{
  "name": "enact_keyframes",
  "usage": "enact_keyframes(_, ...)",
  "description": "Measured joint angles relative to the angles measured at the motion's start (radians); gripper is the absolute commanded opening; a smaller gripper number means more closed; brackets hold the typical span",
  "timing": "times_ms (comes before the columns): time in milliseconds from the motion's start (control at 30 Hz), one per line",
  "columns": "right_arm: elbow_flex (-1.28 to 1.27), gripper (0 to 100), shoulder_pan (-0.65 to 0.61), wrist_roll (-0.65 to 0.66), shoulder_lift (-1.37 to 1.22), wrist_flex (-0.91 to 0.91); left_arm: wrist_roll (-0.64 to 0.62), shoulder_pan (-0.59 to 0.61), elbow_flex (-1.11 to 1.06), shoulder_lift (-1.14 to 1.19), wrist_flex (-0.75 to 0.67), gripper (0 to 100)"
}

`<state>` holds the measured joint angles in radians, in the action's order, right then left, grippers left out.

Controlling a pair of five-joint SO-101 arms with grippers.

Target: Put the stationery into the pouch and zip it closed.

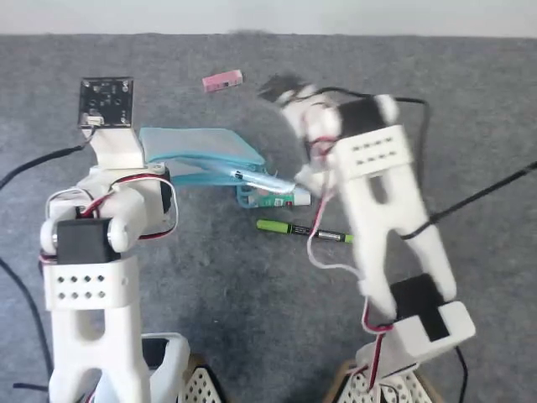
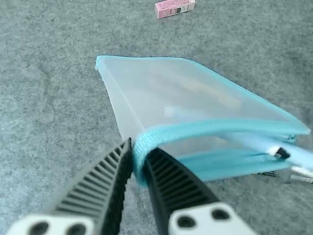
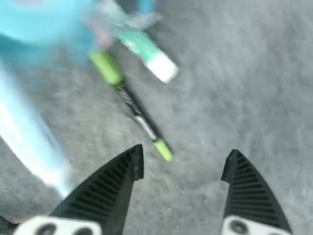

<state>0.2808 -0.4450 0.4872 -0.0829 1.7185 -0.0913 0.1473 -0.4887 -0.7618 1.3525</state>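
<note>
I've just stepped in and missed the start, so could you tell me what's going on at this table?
The left pincer is shut on the zipper edge of the blue pouch. A pale blue pen sticks out of its open mouth, with a green-and-white marker lying at the opening. The right pincer is open above the green pen, which lies loose beside the pouch. A pink eraser lies farther off. Nothing is zipped yet.

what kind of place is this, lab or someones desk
Probably a robot test bench: grey felt-like mat, black cables trailing across it, and a pouch, green pen and pink eraser laid out.
</note>
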Motion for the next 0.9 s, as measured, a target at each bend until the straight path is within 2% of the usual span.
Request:
enact_keyframes(200, 0.035, 26.1, -0.080, -0.032, 0.000, 0.000, 0.000, 0.000, 0.000, 0.000, 0.000, 1)
enact_keyframes(400, 0.103, 12.9, -0.091, -0.043, 0.003, 0.006, 0.000, 0.000, 0.000, 0.000, 0.000, 1)
enact_keyframes(567, 0.227, 17.4, -0.106, -0.043, 0.009, 0.035, 0.000, 0.000, 0.000, 0.000, 0.000, 1)
enact_keyframes(767, 0.288, 22.1, -0.048, -0.025, 0.046, 0.037, 0.000, 0.000, 0.000, 0.000, 0.000, 1)
enact_keyframes(900, 0.245, 22.3, -0.149, -0.023, 0.170, 0.038, 0.000, 0.002, -0.015, 0.000, 0.000, 1)
